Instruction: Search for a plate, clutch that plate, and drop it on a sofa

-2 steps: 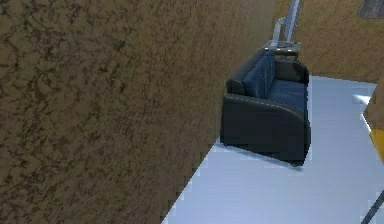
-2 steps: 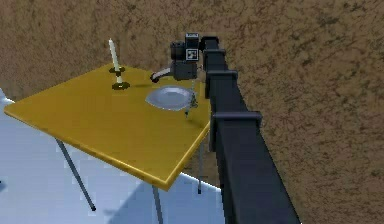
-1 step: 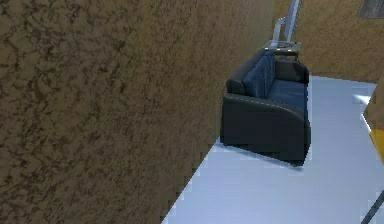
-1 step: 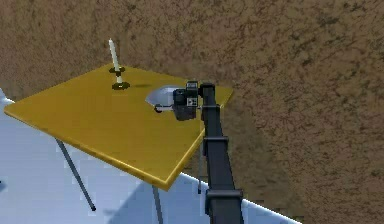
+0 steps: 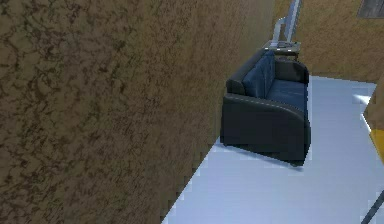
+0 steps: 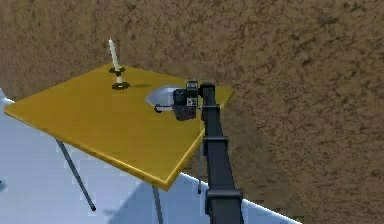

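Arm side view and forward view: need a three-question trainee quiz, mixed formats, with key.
1. True or false: the thin white candle stands upright on the flat yellow table.
2. Pick one: the dark blue upholstered sofa stands along A) the brown textured wall, B) a window, C) a bookshelf.
3. Short answer: can you tell whether the hand holds the pale round plate?

Key: 1 true. 2 A. 3 No: the plate lies on the table at the hand.
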